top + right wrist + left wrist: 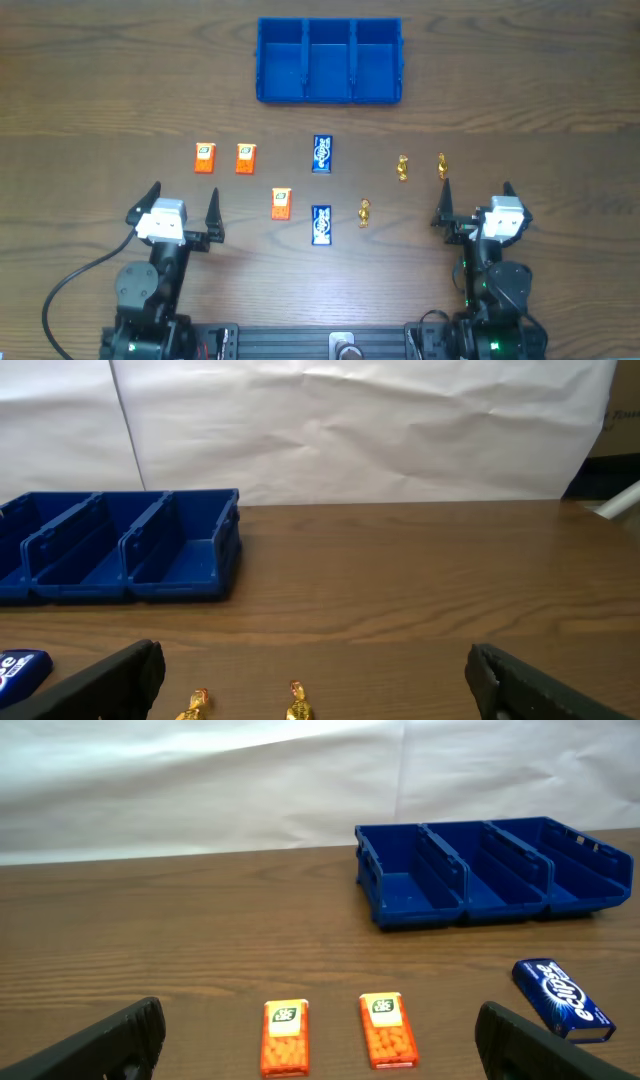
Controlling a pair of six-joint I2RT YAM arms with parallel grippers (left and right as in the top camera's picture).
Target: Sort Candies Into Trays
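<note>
left pincer (182,195) open, empty | right pincer (476,190) open, empty | orange box (205,158) on surface (100,100) straight ahead of left pincer, long axis along its reach, far from right pincer | gold candies (441,163) ahead of right pincer | tray (330,97) beyond both

Right wrist view's edges crop a blue pack (20,668) and two gold candies (296,704).

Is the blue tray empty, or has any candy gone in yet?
Empty. From above, all three compartments of the blue tray show bare blue floors, and what the wrist views show of its insides is bare too.
</note>
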